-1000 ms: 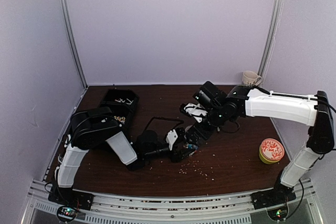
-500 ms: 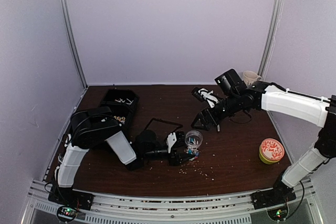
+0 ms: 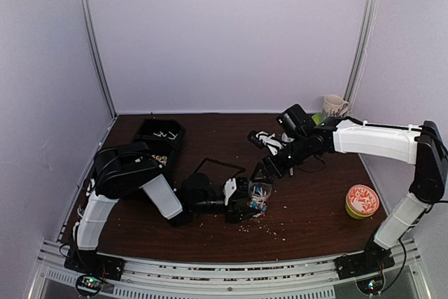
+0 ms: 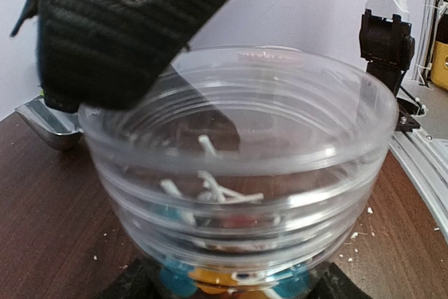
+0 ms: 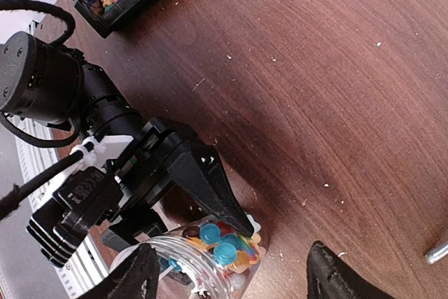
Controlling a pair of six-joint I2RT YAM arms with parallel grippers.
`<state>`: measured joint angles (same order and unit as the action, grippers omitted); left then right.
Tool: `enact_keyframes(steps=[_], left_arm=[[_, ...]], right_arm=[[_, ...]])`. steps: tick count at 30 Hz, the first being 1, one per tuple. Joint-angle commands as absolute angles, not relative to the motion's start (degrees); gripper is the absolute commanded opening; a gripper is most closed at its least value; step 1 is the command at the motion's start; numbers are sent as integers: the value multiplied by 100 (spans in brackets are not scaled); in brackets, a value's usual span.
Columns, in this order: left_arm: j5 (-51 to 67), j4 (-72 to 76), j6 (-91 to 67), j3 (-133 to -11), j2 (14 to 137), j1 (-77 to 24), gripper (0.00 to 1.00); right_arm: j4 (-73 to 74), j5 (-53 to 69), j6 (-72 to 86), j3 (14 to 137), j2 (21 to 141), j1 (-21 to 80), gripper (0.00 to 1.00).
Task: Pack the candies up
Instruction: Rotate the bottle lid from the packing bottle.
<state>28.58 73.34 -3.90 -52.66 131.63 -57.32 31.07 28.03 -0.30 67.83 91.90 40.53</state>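
Crumbs [image 3: 262, 225], pale and small, are scattered toward the near edge of the desk [image 3: 308, 222] and are not to be packed. Just beyond them, near the desk's middle, a clear jar [image 3: 259, 192] is stood upright, its base clamped between the fingers of the left gripper [image 3: 243, 206]. The candies [image 5: 222, 241] already packed, blue, yellow and red among them, are seen lying at its bottom. Filling is judged to be the step in hand, so the jar should be held level and steady, its mouth unobstructed. Just behind and above it the right gripper [image 3: 269, 168] is hung with its fingers apart and nothing between them; in its wrist view the jar's rim is framed between the two tips. Any candy should be let go only when centred over the mouth and low above the rim, so that none bounces onto the desk. The rim should not be struck, since the jar is gripped only at its foot. A yellow tub [image 3: 362, 202] is stood well apart at the right edge. More candies are seen in a black bin [image 3: 159, 138] at the far left corner; a reach there should be carried over the left arm's cable [image 3: 217, 164], not through it. A mug [image 3: 334, 105] is stood in the far right corner.
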Motion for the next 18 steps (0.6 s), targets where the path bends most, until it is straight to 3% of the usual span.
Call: enact_keyframes(steps=[1, 7, 18], left_arm=[[2942, 7200, -269, -5334, 13289, -5722, 59], [2799, 7161, -260, -5317, 13272, -5722, 59], [2600, 7166, -283, -5266, 13263, -5686, 59]], right_arm=[[3034, 2805, -140, 6584, 9220, 4121, 72], [2933, 2954, -53, 6470, 9033, 4127, 70], [2845, 3150, 227, 6204, 8703, 4091, 43]])
